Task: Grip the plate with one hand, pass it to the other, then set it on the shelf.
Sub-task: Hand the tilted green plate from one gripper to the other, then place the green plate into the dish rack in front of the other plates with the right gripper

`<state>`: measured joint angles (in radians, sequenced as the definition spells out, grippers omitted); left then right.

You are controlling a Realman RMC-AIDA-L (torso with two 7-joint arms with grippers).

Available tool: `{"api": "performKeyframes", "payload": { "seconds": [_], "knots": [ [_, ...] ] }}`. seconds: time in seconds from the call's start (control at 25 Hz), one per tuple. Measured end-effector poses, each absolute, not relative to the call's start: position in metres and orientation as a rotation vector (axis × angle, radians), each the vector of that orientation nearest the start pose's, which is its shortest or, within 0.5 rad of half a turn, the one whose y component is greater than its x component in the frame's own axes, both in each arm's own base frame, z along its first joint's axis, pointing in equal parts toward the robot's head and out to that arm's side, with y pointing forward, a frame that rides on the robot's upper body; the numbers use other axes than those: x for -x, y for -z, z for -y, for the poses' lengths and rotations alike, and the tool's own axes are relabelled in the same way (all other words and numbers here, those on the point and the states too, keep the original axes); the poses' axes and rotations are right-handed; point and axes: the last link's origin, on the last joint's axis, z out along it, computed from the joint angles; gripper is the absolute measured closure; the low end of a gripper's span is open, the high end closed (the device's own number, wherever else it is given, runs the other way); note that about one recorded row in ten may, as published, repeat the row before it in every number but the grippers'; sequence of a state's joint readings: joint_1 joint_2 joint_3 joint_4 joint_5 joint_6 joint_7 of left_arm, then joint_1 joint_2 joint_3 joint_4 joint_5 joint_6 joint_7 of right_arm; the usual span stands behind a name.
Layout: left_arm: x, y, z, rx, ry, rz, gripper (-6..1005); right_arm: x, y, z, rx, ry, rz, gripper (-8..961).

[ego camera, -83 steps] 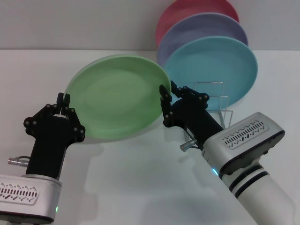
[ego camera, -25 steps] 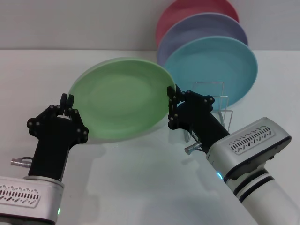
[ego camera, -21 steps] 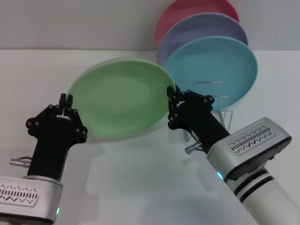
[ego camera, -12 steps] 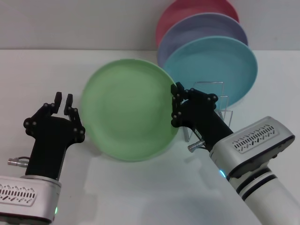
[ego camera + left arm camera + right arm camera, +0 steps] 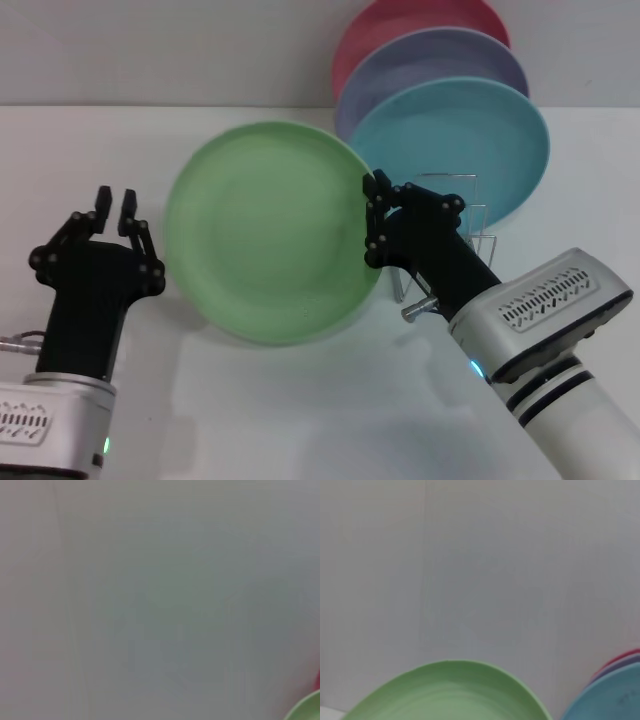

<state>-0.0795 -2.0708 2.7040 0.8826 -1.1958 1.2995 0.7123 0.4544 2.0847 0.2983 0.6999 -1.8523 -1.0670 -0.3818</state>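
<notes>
The light green plate hangs tilted above the white table, its face turned toward me. My right gripper is shut on the plate's right rim, just left of the wire shelf. My left gripper stands open a short way off the plate's left rim, touching nothing. The right wrist view shows the plate's upper edge. In the left wrist view only a sliver of the plate shows in a corner.
On the shelf stand a turquoise plate, behind it a lavender plate and a pink plate, all upright. White table stretches in front of both arms.
My left gripper has opened, let go of the plate's left rim and drawn back to the left. The plate now hangs from the right gripper alone and has swung lower and more upright.
</notes>
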Motion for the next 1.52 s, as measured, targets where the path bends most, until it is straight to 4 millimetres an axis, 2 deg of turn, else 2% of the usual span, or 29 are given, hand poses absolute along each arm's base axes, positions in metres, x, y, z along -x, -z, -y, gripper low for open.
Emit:
{"api": "performKeyframes", "payload": {
  "seconds": [0.32, 0.36, 0.4, 0.52, 0.56, 0.6, 0.72, 0.76, 0.8, 0.92, 0.96, 1.04, 1.16, 1.28, 1.36, 1.52],
  "knots": [
    [0.249, 0.050, -0.240, 1.435, 0.700, 0.375, 811, -0.204, 0.099, -0.291, 1.816, -0.856, -0.250, 935],
    [0.254, 0.047, -0.244, 1.419, 0.725, 0.395, 808, -0.205, 0.089, -0.287, 1.766, -0.897, -0.196, 935],
    [0.254, 0.047, -0.244, 1.419, 0.725, 0.395, 805, -0.205, 0.089, -0.287, 1.766, -0.897, -0.196, 935],
    [0.263, 0.042, -0.249, 1.402, 0.784, 0.455, 794, -0.209, 0.070, -0.279, 1.679, -0.962, -0.095, 936],
    [0.271, 0.039, -0.253, 1.391, 0.829, 0.503, 791, -0.212, 0.058, -0.273, 1.626, -0.992, -0.025, 936],
    [0.271, 0.039, -0.253, 1.391, 0.829, 0.503, 777, -0.212, 0.058, -0.273, 1.626, -0.992, -0.025, 936],
    [0.285, 0.033, -0.259, 1.364, 0.913, 0.600, 737, -0.220, 0.040, -0.266, 1.563, -1.009, 0.096, 935],
    [0.297, 0.029, -0.262, 1.341, 0.973, 0.675, 723, -0.226, 0.030, -0.264, 1.534, -1.000, 0.166, 935],
    [0.297, 0.029, -0.262, 1.341, 0.973, 0.675, 710, -0.226, 0.030, -0.264, 1.534, -1.000, 0.166, 934],
    [0.308, 0.024, -0.266, 1.324, 1.063, 0.764, 670, -0.236, 0.012, -0.265, 1.496, -0.968, 0.286, 934],
    [0.313, 0.022, -0.270, 1.325, 1.104, 0.803, 656, -0.242, 0.000, -0.267, 1.481, -0.946, 0.364, 934],
    [0.314, 0.022, -0.272, 1.329, 1.114, 0.813, 629, -0.244, -0.007, -0.268, 1.473, -0.938, 0.402, 934],
    [0.313, 0.023, -0.276, 1.341, 1.125, 0.822, 509, -0.252, -0.028, -0.276, 1.473, -0.877, 0.536, 934],
    [0.310, 0.024, -0.277, 1.343, 1.132, 0.822, 389, -0.255, -0.035, -0.280, 1.486, -0.838, 0.591, 935],
    [0.310, 0.024, -0.278, 1.337, 1.139, 0.827, 229, -0.260, -0.048, -0.287, 1.510, -0.787, 0.656, 935],
    [0.309, 0.023, -0.279, 1.322, 1.146, 0.830, 228, -0.266, -0.061, -0.291, 1.550, -0.766, 0.691, 935]
  ]
}}
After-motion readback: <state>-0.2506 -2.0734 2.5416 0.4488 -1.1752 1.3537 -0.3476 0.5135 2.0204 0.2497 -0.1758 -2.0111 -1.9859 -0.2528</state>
